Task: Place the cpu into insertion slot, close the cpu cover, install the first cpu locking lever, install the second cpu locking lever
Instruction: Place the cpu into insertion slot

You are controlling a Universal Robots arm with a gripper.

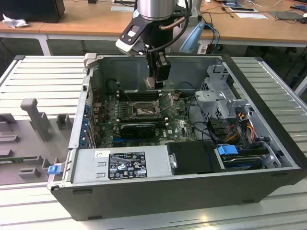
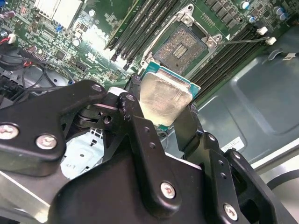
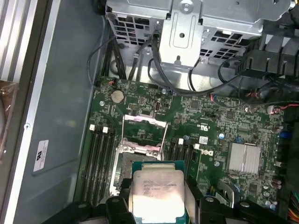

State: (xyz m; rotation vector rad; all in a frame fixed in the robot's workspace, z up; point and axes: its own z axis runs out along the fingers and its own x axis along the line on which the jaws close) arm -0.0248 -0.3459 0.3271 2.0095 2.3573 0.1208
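Note:
My gripper (image 2: 163, 100) is shut on the cpu (image 2: 166, 95), a flat square chip with a pale metal top and green edge, pinched by two opposite sides between the black fingers (image 2: 135, 107). In the exterior view the gripper (image 1: 154, 85) hangs inside the open computer case, just above and behind the insertion slot (image 1: 142, 111). The slot (image 2: 180, 44) is a dark square recess in the green board with nothing in it. In the first wrist view the cpu (image 3: 156, 193) overlaps one corner of the slot (image 3: 122, 168). The cpu cover (image 3: 144, 120) stands swung open beyond it.
Black memory slots (image 2: 140, 28) run along both sides of the socket. A thin wire lever (image 2: 243, 41) sticks out beside it. The power supply (image 1: 129, 163), a drive cage (image 1: 220, 96) with cables, and the case walls (image 1: 84, 110) hem in the board. A grey fixture (image 1: 36, 115) sits outside the case.

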